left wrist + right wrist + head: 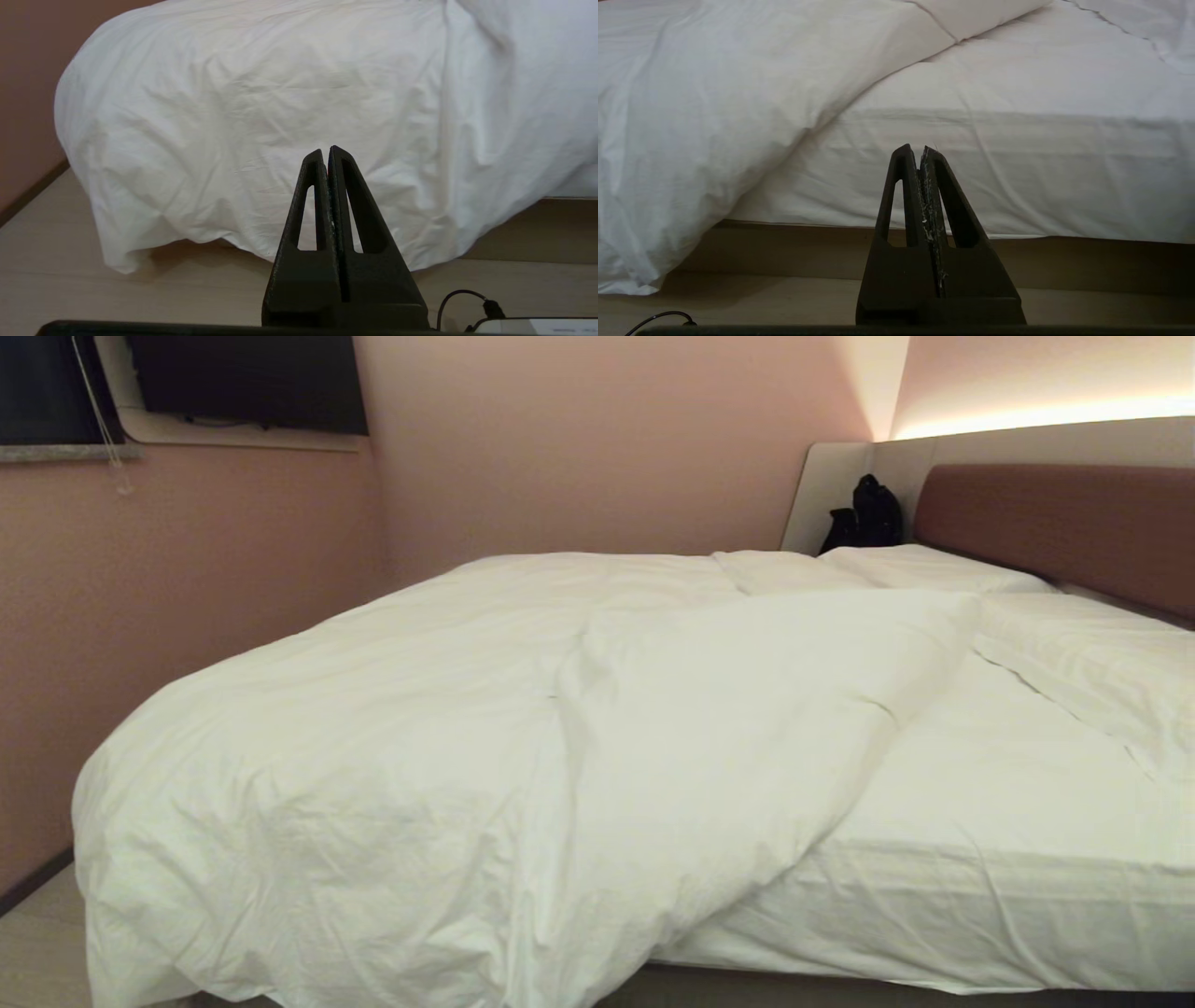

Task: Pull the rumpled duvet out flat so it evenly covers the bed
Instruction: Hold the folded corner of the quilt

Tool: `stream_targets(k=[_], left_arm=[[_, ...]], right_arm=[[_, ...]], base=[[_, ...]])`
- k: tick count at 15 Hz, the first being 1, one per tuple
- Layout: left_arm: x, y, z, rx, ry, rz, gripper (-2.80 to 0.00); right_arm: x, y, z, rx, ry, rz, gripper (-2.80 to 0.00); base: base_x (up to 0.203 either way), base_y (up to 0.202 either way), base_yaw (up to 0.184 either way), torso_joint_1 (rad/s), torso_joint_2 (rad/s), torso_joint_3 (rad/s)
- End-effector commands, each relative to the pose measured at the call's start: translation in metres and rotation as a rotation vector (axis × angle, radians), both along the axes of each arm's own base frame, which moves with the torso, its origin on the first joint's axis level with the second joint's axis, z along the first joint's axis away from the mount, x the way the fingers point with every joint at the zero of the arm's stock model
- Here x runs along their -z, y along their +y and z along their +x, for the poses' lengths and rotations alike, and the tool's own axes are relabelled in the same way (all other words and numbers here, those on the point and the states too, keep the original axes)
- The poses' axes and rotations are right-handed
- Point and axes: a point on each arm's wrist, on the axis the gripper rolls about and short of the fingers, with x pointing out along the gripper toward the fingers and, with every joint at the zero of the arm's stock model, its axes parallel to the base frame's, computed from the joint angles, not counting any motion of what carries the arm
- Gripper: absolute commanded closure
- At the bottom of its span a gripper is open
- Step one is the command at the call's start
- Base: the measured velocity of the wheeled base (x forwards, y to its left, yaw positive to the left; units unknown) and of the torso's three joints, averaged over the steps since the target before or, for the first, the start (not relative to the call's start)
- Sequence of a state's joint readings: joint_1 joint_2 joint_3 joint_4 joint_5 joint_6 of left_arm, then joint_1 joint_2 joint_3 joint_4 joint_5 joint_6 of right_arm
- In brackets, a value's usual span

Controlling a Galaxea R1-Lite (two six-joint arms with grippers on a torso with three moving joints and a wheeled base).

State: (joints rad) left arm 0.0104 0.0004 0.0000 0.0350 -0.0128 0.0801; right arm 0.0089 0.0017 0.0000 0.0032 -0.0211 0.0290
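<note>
One bed, one duvet, two pillows, one black bag, and two grippers: left gripper, right gripper.

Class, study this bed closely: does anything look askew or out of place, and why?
Yes. The duvet is bunched toward the bed's foot, its edge running diagonally and its corner drooping to the floor. That leaves the mattress sheet bare near the pillows. A black bag sits by the headboard.
</note>
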Motion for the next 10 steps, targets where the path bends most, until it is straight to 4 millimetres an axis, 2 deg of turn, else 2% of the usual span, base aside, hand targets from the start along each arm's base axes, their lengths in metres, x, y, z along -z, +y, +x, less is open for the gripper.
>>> stream_targets(k=[1, 8, 10], left_arm=[[0.0002, 0.0000, 0.0000, 0.001, 0.001, -0.001, 0.00], [0.0000, 0.0000, 0.0000, -0.002, 0.000, 0.009, 0.00], [0.0002, 0.0000, 0.0000, -0.002, 0.001, 0.009, 0.00]], right_arm=[[0.0000, 0.0000, 0.0000, -0.001, 0.000, 0.000, 0.00], [0.0000, 0.0000, 0.0000, -0.001, 0.000, 0.000, 0.00], [0.0000, 0.0000, 0.0000, 0.000, 0.000, 0.000, 0.00]], base=[[0.000, -0.192, 0.002, 0.000, 0.00, -0.001], [0.000, -0.189, 0.000, 0.002, 0.00, 0.003], [0.000, -0.110, -0.001, 0.003, 0.00, 0.001]])
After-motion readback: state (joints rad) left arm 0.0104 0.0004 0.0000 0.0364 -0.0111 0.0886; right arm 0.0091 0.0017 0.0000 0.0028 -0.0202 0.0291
